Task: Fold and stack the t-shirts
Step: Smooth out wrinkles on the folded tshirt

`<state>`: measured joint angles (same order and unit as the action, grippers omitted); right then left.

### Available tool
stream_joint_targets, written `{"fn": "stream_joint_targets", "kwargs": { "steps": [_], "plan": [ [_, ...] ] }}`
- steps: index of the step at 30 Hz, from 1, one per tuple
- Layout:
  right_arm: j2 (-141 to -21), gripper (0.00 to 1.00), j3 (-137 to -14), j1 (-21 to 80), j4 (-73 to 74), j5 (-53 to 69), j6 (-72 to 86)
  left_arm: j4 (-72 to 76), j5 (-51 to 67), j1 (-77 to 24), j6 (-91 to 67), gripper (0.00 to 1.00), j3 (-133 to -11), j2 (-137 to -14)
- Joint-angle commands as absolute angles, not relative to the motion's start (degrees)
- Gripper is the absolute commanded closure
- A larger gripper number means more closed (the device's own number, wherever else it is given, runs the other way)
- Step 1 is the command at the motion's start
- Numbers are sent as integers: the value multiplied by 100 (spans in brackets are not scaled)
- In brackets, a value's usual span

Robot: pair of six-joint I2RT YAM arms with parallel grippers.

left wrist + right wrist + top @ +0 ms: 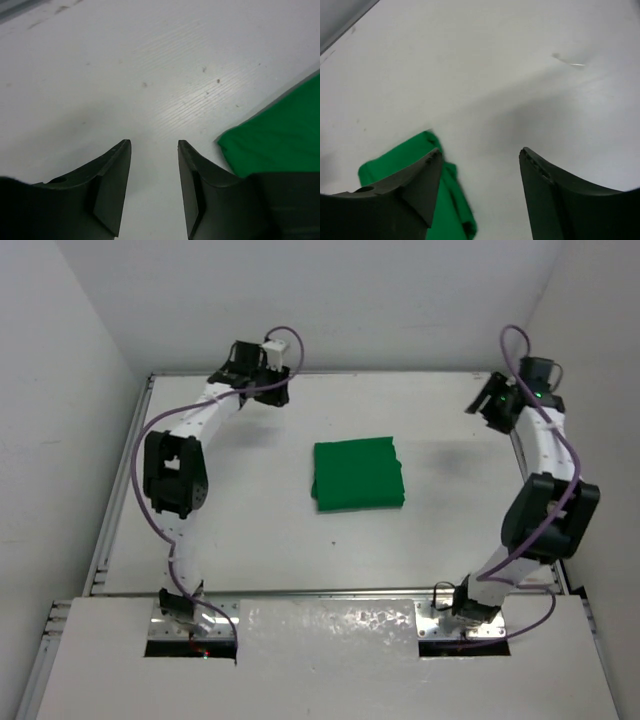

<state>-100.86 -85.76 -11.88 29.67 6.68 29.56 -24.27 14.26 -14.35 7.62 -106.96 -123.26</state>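
White table (250, 540), white walls around it. Green t-shirt (358, 475) lies folded into a rough square mid-table, between the arms, touching neither. Left gripper (154, 146) hangs over bare table near the far-left corner, jaws parted, nothing between them; shirt is off to its right. Right gripper (481, 152) is near the far-right edge, jaws spread wide and empty; shirt corner shows low-left in its wrist view.

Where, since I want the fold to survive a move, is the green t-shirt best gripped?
Pinch the green t-shirt at its left and right edges, through all layers, each arm coming in low from its own side. It lies flat as a squarish folded pad between the arms, so probably only edges offer a bite. The left gripper and right gripper stand open, off the cloth.
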Motion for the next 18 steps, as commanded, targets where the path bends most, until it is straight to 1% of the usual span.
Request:
{"fn": "stream_joint_targets", "kwargs": {
  "steps": [1, 3, 7, 11, 18],
  "plan": [
    [-9669, 36, -7903, -1774, 3559, 966, 2567, -2689, 1424, -837, 896, 59, -10618, -11489],
    [-9309, 31, -7395, -2143, 3498, 993, 2461, -2935, 1380, -538, 914, 57, -10416, -11356],
    [-8913, 29, -6935, -2583, 3489, 774, 2242, -3356, 1301, -62, 975, 54, -9959, -11057],
    [-8772, 28, -6777, -2645, 3463, 580, 2153, -3428, 1301, 438, 1028, 52, -9494, -10680],
    [-8631, 27, -6715, -2646, 3340, 729, 2101, -3551, 1222, 668, 1143, 49, -9158, -10380]
  ]
}}
